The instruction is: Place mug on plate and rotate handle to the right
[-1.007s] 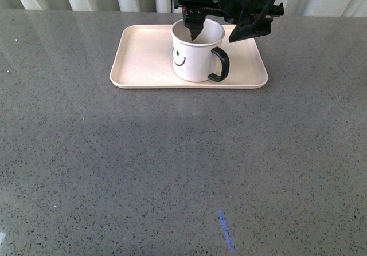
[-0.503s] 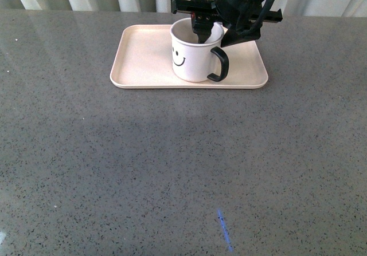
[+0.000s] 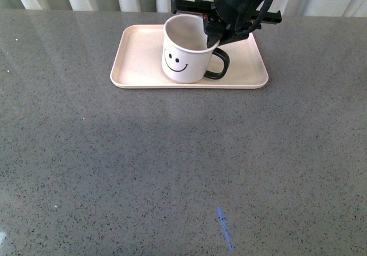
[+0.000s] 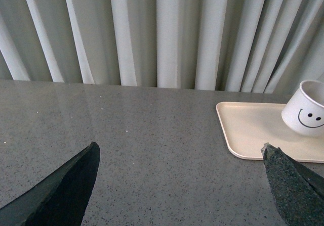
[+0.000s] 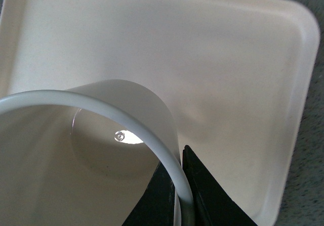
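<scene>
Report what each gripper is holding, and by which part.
The right gripper clamps the mug by its rim, one finger inside and one outside, on the handle side. The left gripper is open and empty.

Cream smiley mug (image 3: pixel 182 58) tilted on the pale plate (image 3: pixel 137 55), black handle (image 3: pixel 227 65) toward the right.

The mug (image 3: pixel 184 52) stands on the plate (image 3: pixel 137 55), tipped leftward, with its handle (image 3: pixel 219 64) on the right. The right gripper (image 3: pixel 213 32) pinches the rim above the handle, one finger inside. The plate lies far back on the table (image 3: pixel 172 164), before the curtain (image 4: pixel 152 29).
</scene>
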Robot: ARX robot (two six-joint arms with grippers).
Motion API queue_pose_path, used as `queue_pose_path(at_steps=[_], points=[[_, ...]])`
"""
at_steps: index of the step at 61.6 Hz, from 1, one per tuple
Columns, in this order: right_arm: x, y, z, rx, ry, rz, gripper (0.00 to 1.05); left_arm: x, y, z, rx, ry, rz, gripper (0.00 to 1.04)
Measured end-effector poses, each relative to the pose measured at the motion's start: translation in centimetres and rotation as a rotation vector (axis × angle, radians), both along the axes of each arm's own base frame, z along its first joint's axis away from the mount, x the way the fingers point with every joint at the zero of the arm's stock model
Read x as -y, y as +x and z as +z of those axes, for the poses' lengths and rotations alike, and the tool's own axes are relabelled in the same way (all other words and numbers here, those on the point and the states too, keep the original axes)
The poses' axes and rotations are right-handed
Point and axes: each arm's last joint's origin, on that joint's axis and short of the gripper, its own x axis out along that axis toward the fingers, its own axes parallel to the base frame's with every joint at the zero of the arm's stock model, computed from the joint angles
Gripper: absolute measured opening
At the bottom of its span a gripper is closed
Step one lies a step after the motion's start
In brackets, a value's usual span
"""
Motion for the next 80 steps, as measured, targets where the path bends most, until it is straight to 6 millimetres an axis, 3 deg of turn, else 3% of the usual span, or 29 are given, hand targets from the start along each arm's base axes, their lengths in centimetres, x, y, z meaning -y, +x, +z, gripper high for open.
queue_pose_path(at_steps=[11, 29, 42, 80], points=[[0.2, 0.6, 0.6, -0.009, -0.067, 0.135, 0.02, 0.0, 0.0, 0.0, 0.000, 0.000, 0.000, 0.96], [-0.1, 2.0, -1.9, -0.086, -0.150, 0.271, 0.02, 0.0, 0.0, 0.0, 0.000, 0.000, 0.000, 0.96], [-0.1, 3.0, -0.8, -0.059, -0.172, 0.304, 0.02, 0.0, 0.0, 0.0, 0.000, 0.000, 0.000, 0.96], [-0.2, 3.4, -2.9, -0.095, -0.186, 0.370, 0.02, 0.0, 0.0, 0.0, 0.000, 0.000, 0.000, 0.96]])
